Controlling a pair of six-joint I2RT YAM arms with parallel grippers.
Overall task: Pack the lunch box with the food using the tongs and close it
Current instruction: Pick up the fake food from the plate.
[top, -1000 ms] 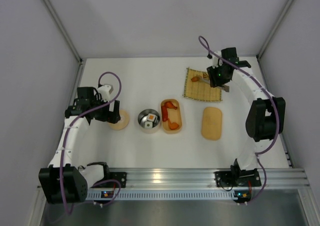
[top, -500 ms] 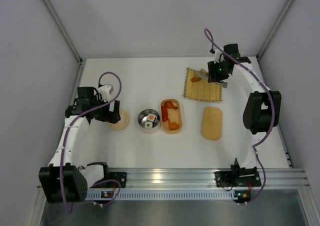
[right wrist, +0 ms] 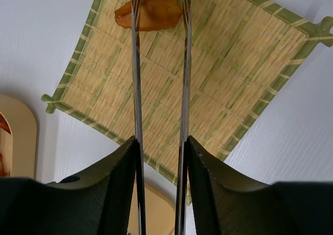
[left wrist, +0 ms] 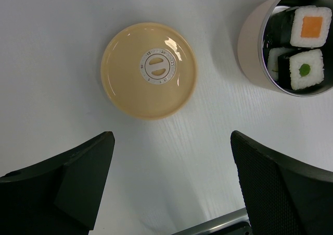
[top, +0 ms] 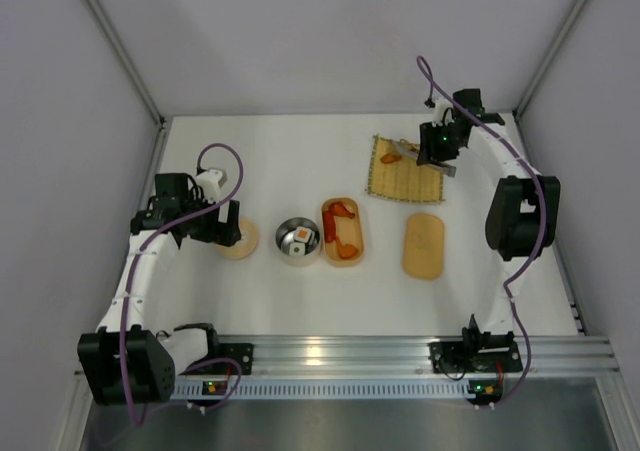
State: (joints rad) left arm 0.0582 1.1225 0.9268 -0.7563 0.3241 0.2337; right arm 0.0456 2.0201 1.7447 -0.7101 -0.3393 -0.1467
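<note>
My right gripper [right wrist: 161,141] is shut on the slim metal tongs [right wrist: 136,84], whose two arms run out over the bamboo mat [right wrist: 218,73]. An orange shrimp-like food piece [right wrist: 149,13] lies on the mat between the tong arms near their tips. From above, my right gripper [top: 438,149] hangs over the mat [top: 405,176]. The orange-tan lunch box [top: 343,231] holds orange shrimp pieces, and its oval lid [top: 423,245] lies to its right. My left gripper [left wrist: 171,141] stands open above bare table, near a round tan lid [left wrist: 149,71].
A steel bowl [left wrist: 255,42] holding sushi rolls [left wrist: 311,26] stands just left of the lunch box; it is the bowl [top: 298,241] seen from above. The round tan lid [top: 240,241] sits under my left gripper [top: 222,226]. Grey walls enclose the table on three sides.
My right arm has moved a little forward and down over the mat with the tongs. The left arm has not moved.
</note>
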